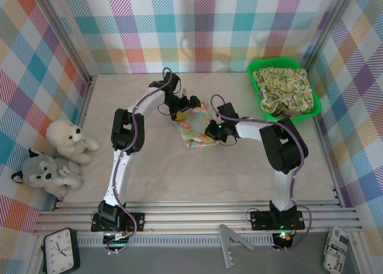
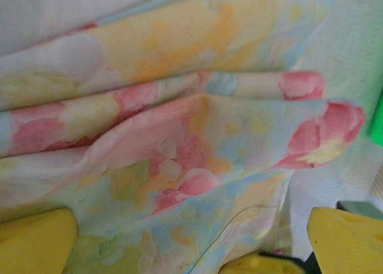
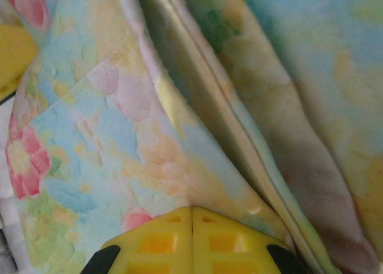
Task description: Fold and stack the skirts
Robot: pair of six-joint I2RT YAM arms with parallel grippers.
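My right jaws, pressed together at six o'clock, pinch the pale floral skirt (image 3: 149, 136); my left jaws stand spread over it on the desk (image 1: 239, 178).

On the desk (image 1: 239, 178) lies a floral skirt (image 1: 194, 130), centre. Green tray (image 1: 254, 82) far right; white plush (image 1: 69, 139), grey plush (image 1: 48, 172) left.

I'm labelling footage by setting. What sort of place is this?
Probably a staged robot test cell: colourful plaid fabric walls on an aluminium frame, two robot arms bolted to a slotted metal rail, white plush bear and grey plush husky as props.
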